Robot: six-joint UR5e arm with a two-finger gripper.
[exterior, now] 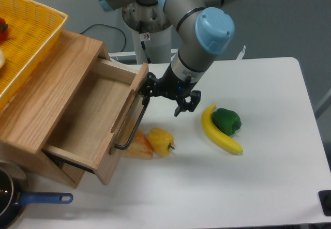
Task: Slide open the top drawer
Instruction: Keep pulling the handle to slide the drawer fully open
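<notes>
Closest to my camera, at the bottom left corner, I see a dark pan (6, 200) with a blue handle lying on the white table (248, 177). Just behind it stands the light-oak cabinet (49, 89), and the top drawer (90, 118) is pulled well out of it toward the middle of the table. I can see straight down into its bare wooden floor. The drawer's front panel runs as a long diagonal from near-left to far-right, and it faces out to the right, toward the open table. The black bar handle (132, 128) follows that same long axis along the front, its lower end bending back into the wood close to the pastry.

Beside the drawer front, partly under the handle, lies an orange-brown pastry wedge (138, 145), touching a yellow bell pepper (160, 140). Further right, a banana (218, 132) curves around a green bell pepper (226, 120), the two touching.

Behind these, the gripper (164, 95) sits at the upper end of the drawer handle. One finger is by the top of the bar near the drawer's corner and the other hangs out to the right above the table. The jaws are wide open, not clamped on the bar.

On the cabinet's top at far left rests a yellow basket (31, 37).
</notes>
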